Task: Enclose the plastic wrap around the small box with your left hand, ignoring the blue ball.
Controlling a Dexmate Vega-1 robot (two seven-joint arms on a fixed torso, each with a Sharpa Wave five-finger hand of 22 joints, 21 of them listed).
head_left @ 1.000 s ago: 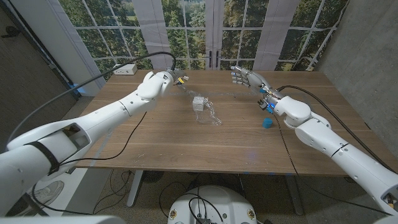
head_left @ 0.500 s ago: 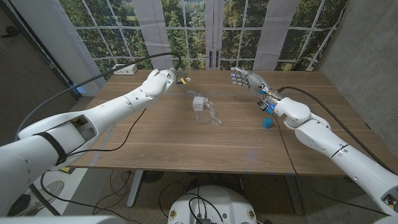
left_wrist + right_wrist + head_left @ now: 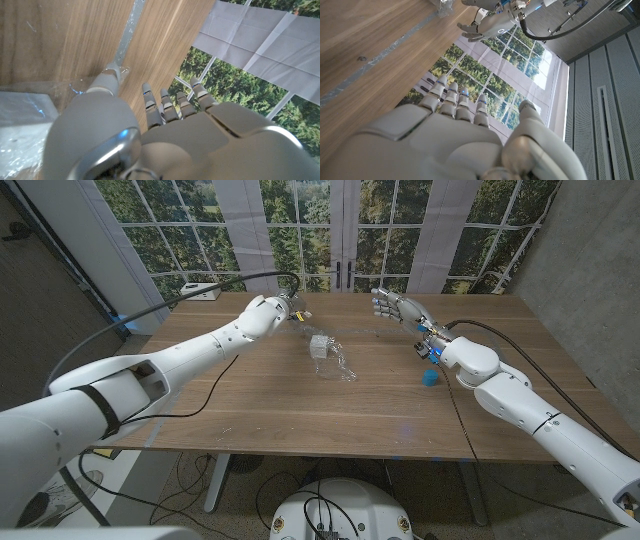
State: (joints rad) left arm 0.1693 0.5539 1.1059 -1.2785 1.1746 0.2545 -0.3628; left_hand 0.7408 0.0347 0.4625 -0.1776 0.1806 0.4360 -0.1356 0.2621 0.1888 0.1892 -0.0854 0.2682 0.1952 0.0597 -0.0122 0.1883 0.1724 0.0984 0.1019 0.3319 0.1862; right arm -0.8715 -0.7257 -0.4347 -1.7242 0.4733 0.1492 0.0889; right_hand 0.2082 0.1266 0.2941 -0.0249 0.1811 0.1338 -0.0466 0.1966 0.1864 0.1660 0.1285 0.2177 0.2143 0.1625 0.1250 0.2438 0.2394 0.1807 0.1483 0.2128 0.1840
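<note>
The small white box (image 3: pixel 319 346) sits mid-table on crumpled clear plastic wrap (image 3: pixel 338 365), which trails toward the table's far left. My left hand (image 3: pixel 289 305) hovers beyond the box at the wrap's far end. In the left wrist view its fingers (image 3: pixel 170 102) are straight and apart, and the thumb (image 3: pixel 106 81) is above the edge of the wrap (image 3: pixel 30 120); nothing is held. My right hand (image 3: pixel 396 304) is raised over the far right of the table, fingers (image 3: pixel 451 97) straight and apart, holding nothing. The blue ball (image 3: pixel 429 378) lies to the right of the box.
A white power strip (image 3: pixel 200 291) lies at the table's far left corner. A clear strip (image 3: pixel 380 56) runs along the wood. A black cable (image 3: pixel 190 415) hangs over the left front edge. Windows stand behind the far edge.
My left hand has moved a little to the right along the far side, nearer the box. The box, wrap, ball and right hand have stayed put.
</note>
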